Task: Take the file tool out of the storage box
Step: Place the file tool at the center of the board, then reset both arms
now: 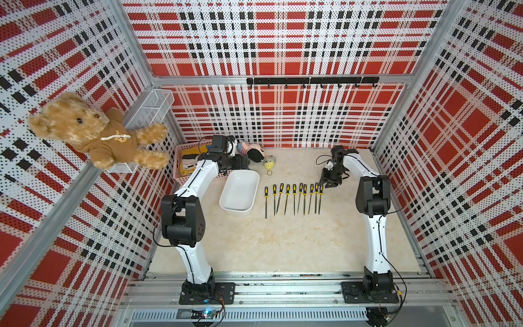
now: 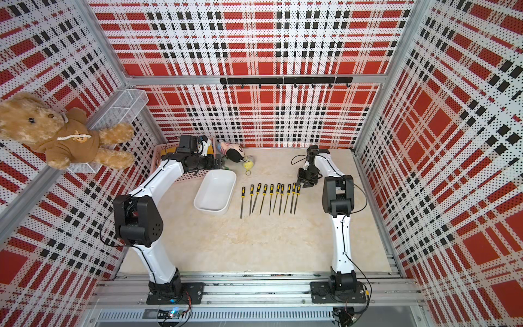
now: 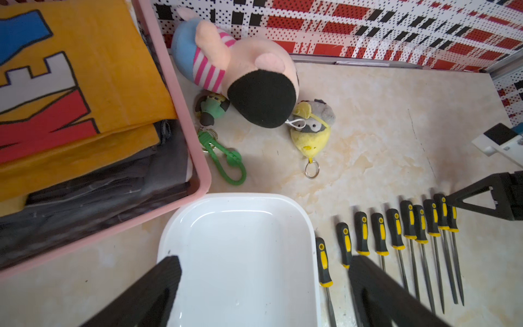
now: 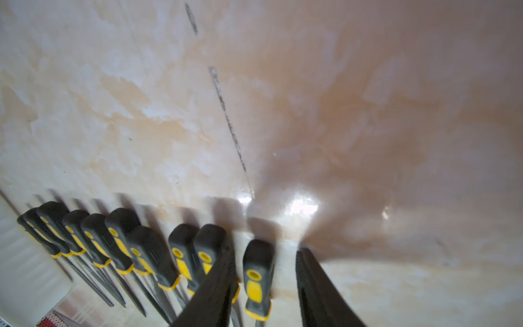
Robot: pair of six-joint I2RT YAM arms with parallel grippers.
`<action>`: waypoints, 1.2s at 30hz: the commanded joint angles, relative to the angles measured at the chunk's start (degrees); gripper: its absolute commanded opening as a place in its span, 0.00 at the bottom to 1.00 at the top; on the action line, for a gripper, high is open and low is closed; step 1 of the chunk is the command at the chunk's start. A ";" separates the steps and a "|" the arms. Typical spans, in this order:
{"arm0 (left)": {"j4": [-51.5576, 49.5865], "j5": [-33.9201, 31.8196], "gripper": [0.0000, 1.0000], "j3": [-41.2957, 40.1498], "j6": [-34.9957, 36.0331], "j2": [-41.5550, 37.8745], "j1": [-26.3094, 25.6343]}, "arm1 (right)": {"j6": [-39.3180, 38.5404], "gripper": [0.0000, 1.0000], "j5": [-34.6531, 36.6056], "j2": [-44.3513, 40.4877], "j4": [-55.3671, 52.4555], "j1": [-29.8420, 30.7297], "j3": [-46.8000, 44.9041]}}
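Marble tabletop [image 1: 283, 240], ten files [image 1: 294, 189] beside one white box [image 1: 239, 191], pink basket [image 3: 204, 170] of cloths [image 3: 85, 70], left tool [image 3: 263, 262] wide open, right tool [image 4: 264, 249] parted astride last file [image 4: 257, 286].

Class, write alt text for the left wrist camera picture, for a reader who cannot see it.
An empty white storage box fills the foreground on the marbled table, framed by the open left tool. Ten black-and-yellow files lie in a row beside it; a pink basket of folded cloth and small plush toys lie beyond.
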 commanded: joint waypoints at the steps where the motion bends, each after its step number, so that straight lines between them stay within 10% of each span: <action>1: 5.81 -3.06 0.99 -2.38 -1.24 -5.11 0.44 | 0.29 0.48 2.08 -4.75 1.59 0.02 -1.04; 10: 29.60 -10.76 0.99 -20.93 -6.63 -19.15 4.87 | -2.73 0.69 4.54 -19.85 11.22 -1.28 -10.73; 15: 49.97 -15.09 0.99 -39.82 -8.80 -28.42 8.92 | -3.12 1.00 5.07 -33.77 29.08 -2.01 -27.77; 36: 91.74 -29.61 0.99 -76.54 -0.80 -28.64 7.08 | -9.97 1.00 29.86 -69.15 87.73 -4.84 -87.85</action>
